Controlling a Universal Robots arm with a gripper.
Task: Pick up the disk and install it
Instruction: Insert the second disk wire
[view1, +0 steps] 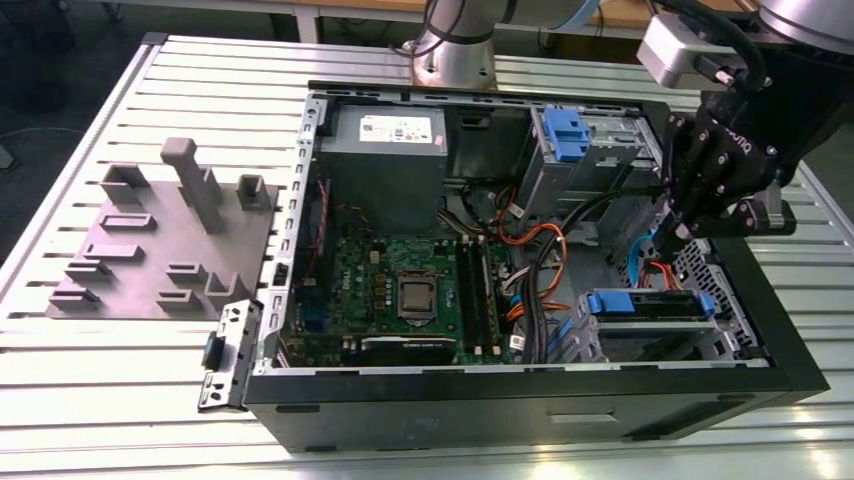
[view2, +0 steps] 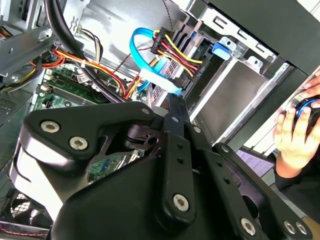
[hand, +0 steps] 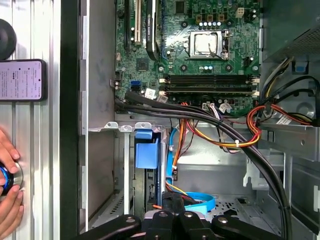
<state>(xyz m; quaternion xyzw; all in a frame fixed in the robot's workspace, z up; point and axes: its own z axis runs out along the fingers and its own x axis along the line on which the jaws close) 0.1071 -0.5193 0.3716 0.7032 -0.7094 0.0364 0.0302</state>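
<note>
One black robot arm (view1: 747, 140) leans down into the open black computer case (view1: 534, 390), its pincer (view1: 671, 240) near the blue-framed silver disk (view1: 650, 308); clenched or released, I cannot tell.

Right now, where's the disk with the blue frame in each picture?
Exterior view: the disk sits in the bay at the near corner of the case, on the exterior view's right, close to the gripper.
First wrist view: the disk is in the bay beside the case wall.
Second wrist view: the disk's blue end pokes out beyond the cables.
Shared landmark: the green motherboard.
</note>
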